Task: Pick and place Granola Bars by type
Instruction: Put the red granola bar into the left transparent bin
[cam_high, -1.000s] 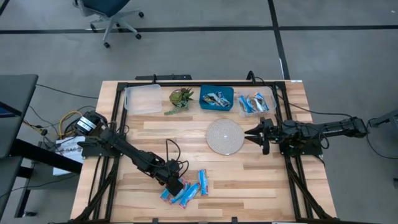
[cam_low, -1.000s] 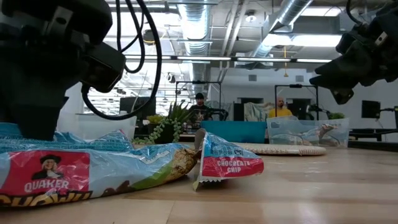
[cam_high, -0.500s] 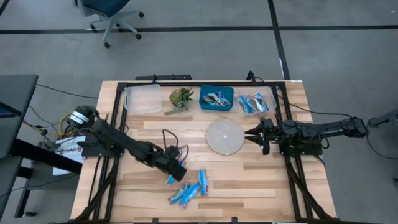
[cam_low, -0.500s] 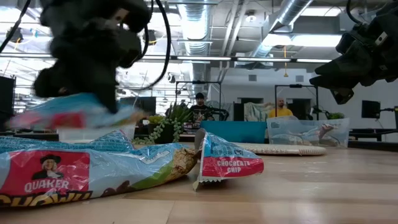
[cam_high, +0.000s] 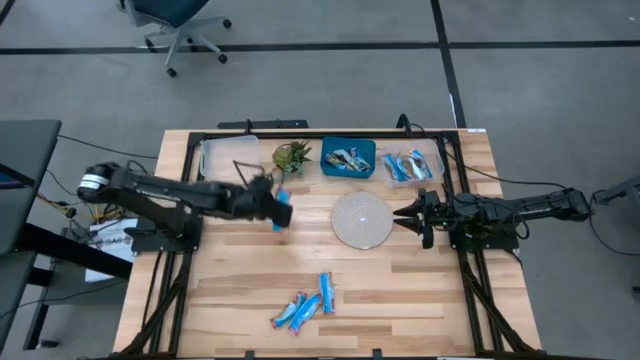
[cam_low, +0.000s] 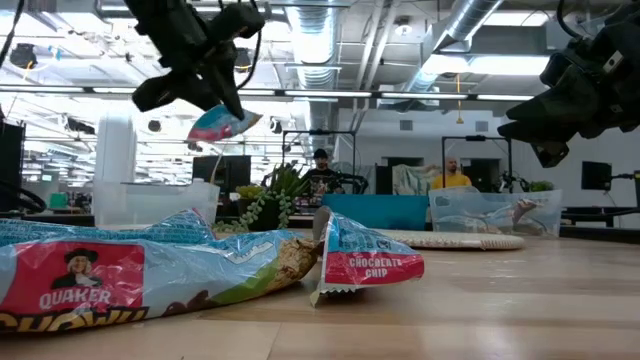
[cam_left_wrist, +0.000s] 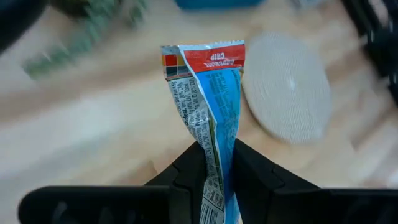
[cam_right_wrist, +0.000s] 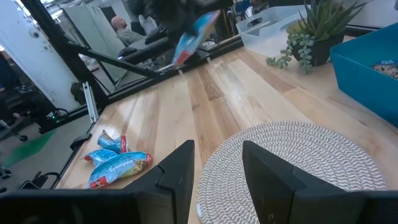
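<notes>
My left gripper (cam_high: 279, 210) hangs in the air over the table's middle, left of the round pale disc (cam_high: 361, 220), shut on a bright blue granola bar with a red end (cam_left_wrist: 208, 87). The low view shows that bar (cam_low: 222, 122) high above the wood. Several more blue bars (cam_high: 304, 306) lie flat near the table's near edge, large in the low view (cam_low: 200, 268). My right gripper (cam_high: 402, 213) waits open just right of the disc, holding nothing (cam_right_wrist: 217, 163). My left gripper pinches the bar between its two fingers (cam_left_wrist: 186, 174), on the wrapper's part (cam_left_wrist: 214, 146) away from the red end. The red end (cam_left_wrist: 211, 57) sticks out past the fingertips. The bar is lifted clear of the table and tilts below the gripper.
Along the far edge stand a clear open tray (cam_high: 228, 158), a green plant (cam_high: 292, 157), a blue bin (cam_high: 348, 157) with bars and a clear bin (cam_high: 412, 165) with blue bars. Bare wood lies between the disc and the near pile. People sit in the room beyond.
My left gripper has risen from the near pile with one bar and swung toward the far edge, ending left of the disc near the plant. The bar, on the table a second ago, is now lifted clear. The other bars stay in place.
</notes>
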